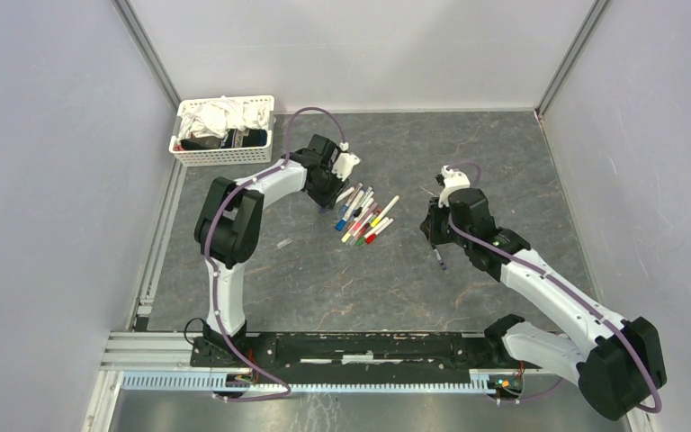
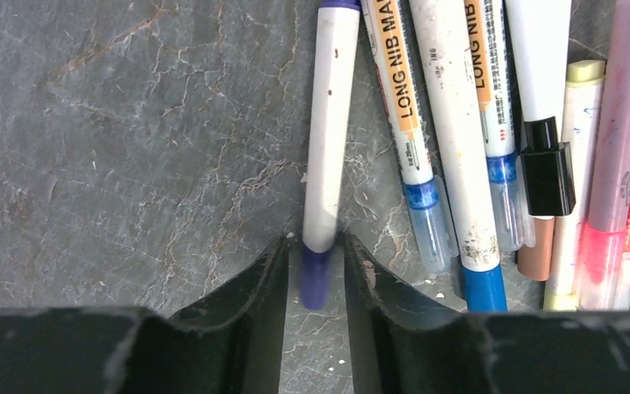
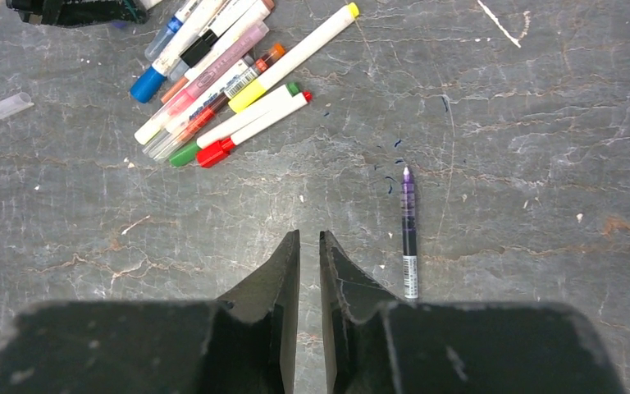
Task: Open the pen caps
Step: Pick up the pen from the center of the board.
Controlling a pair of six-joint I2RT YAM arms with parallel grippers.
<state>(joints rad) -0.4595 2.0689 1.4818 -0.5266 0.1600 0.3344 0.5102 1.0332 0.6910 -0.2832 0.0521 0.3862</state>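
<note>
Your left tool (image 2: pixel 316 240) sits low over the grey tabletop (image 2: pixel 131 148) with its two black fingers (image 2: pixel 254 287) on either side of the near end of a white pen (image 2: pixel 328 123). The dark blue-purple cap (image 2: pixel 316 279) of that pen lies right in the slot between them. The tips look to be against the barrel, yet a thin dark gap shows down each side of the cap, so the tool is not pinching it, only bracketing it. Just to the right of this tool the rest of the pens (image 2: pixel 476 164) lie side by side, nearly parallel, touching one another: two with orange LONG NIB labels and clear caps, one with a blue cap, one with a black cap, then yellow, pink and green ends at the edge of view. Your right tool (image 3: pixel 309 238) is well apart from that cluster. Its fingers stand almost together with only a narrow slit between them, and nothing is in it. A slim purple pen (image 3: pixel 409 234) lies alone just to the right of this tool, pointing away from it, its nib bare. The cluster is ahead and to the left of it, and a clear cap (image 3: pixel 11 104) lies loose further left. From above, a white slatted basket (image 1: pixel 225 157) stands beyond your left tool, in the far left corner.
</note>
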